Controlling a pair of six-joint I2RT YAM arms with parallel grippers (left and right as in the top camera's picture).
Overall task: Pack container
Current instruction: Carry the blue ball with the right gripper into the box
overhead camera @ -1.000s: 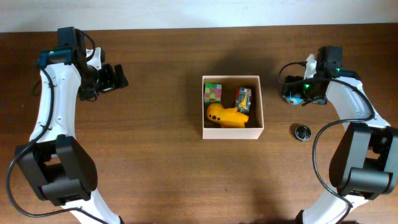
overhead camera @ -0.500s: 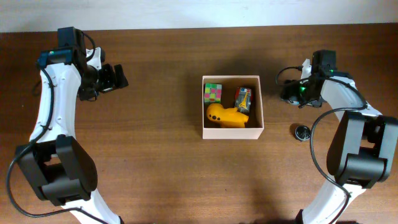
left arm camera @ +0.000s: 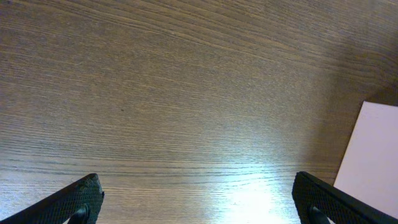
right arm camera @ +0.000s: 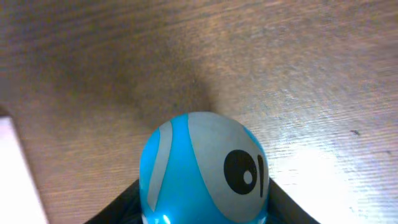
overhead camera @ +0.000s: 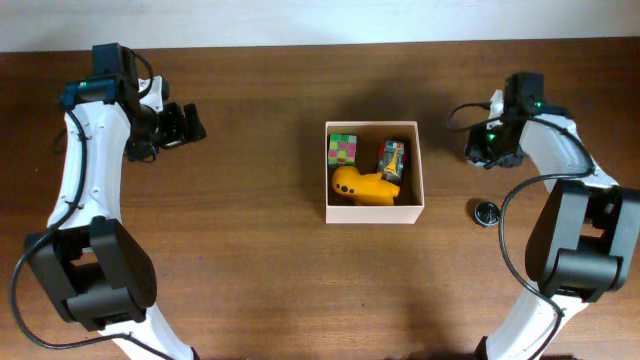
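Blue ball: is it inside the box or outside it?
Outside: the right gripper holds the blue ball over bare table, apart from the box.

Left of the square cream cardboard box (overhead camera: 375, 213) we see bare wooden worktop (overhead camera: 250, 250); right, a dark round disc (overhead camera: 486, 212); a blue ball (right arm camera: 199, 162) fills the right pincer (right arm camera: 200, 214).

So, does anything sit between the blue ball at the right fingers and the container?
Nothing visible does. Only bare table lies between the right gripper with the blue ball and the container. The small dark disc sits off that line.
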